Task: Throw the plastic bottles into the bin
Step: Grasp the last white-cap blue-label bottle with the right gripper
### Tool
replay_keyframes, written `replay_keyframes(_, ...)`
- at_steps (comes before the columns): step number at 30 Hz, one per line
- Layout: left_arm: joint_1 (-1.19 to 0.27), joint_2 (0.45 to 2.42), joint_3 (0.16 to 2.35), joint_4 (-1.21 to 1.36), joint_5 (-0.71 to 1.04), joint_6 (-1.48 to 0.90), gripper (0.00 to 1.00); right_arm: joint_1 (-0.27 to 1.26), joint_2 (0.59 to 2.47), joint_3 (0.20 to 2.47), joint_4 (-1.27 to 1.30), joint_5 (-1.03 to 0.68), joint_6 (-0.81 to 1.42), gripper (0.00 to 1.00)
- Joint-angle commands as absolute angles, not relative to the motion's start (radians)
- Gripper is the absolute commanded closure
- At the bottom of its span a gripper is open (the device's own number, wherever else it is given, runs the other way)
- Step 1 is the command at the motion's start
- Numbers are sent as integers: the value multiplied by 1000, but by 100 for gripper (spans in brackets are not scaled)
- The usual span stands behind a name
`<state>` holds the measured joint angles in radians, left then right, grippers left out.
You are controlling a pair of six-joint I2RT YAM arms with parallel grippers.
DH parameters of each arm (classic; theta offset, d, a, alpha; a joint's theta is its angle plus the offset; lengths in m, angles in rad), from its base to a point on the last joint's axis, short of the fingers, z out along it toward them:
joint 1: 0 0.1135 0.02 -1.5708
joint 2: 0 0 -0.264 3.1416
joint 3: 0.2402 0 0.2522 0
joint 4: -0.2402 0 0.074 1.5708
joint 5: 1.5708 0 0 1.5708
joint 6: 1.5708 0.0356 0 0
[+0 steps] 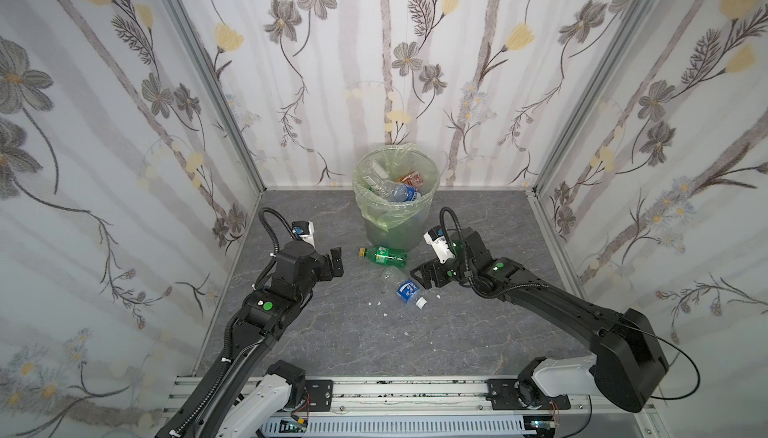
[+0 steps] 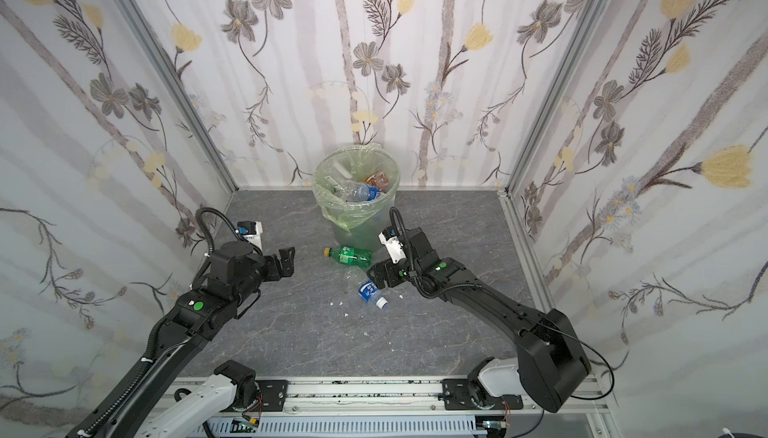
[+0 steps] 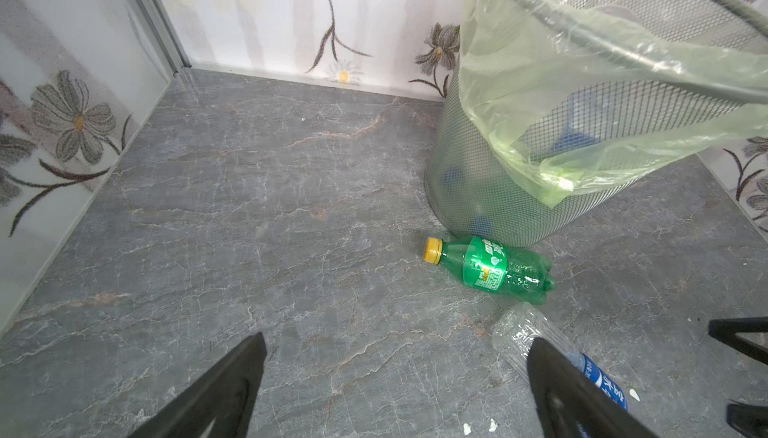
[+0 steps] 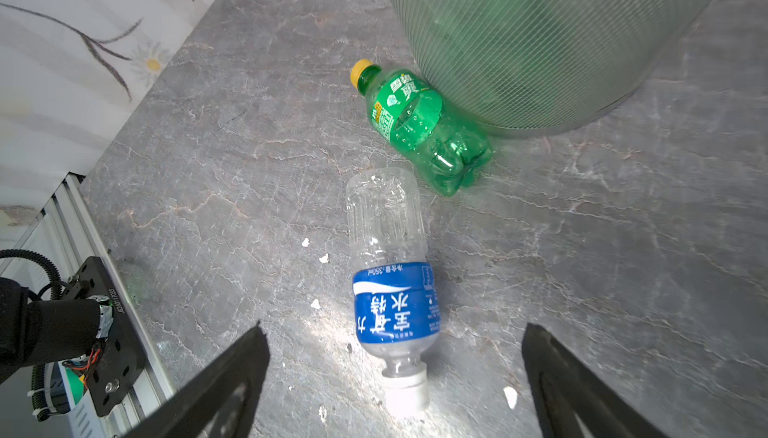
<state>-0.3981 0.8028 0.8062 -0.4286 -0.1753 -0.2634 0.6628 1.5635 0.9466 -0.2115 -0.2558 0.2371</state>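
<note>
Here, reading both top views with twelve o'clock at the back wall, the bin [image 1: 399, 228] stands at twelve o'clock on the grey desk [image 1: 374, 340]. Several plastic bottles [image 1: 399, 192] already lie inside it, and two are left out.

A green soda bottle [image 1: 384, 256] lies on its side at the bin's foot at six o'clock. Its yellow cap points to nine and its base to three. Just beside it, at five o'clock from it, lies a clear water bottle [image 1: 405, 288] with a blue label. Its long axis runs from eleven, the base, to five, the white cap.

The right claw [image 1: 419, 278] hangs low with its jaws spread wide and nothing between them. The water bottle is just beside it at eight o'clock. In the right wrist view the bottle's cap end is nearest the claw and its body runs away from it, so the two fingers straddle its width, apart from it on either side.

The left claw [image 1: 336, 263] is also wide open and empty. It sits farther off, with the water bottle at four o'clock from it and the green one at three.

My judgement is that the right arm is the nearer one and is lined up on the water bottle. It would need to drop and close across the label. Small white scraps [image 4: 316, 303] dot the desk around the bottle.
</note>
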Motion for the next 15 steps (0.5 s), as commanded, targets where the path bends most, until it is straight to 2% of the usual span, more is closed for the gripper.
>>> replay_keyframes(1, -391, 780, 779, -368, -173, -278, 0, 679, 1644, 983, -155, -251, 278, 6)
replay_keyframes(15, -387, 726, 724, -351, -166, -258, 0, 759, 1921, 1072, -134, -242, 299, 12)
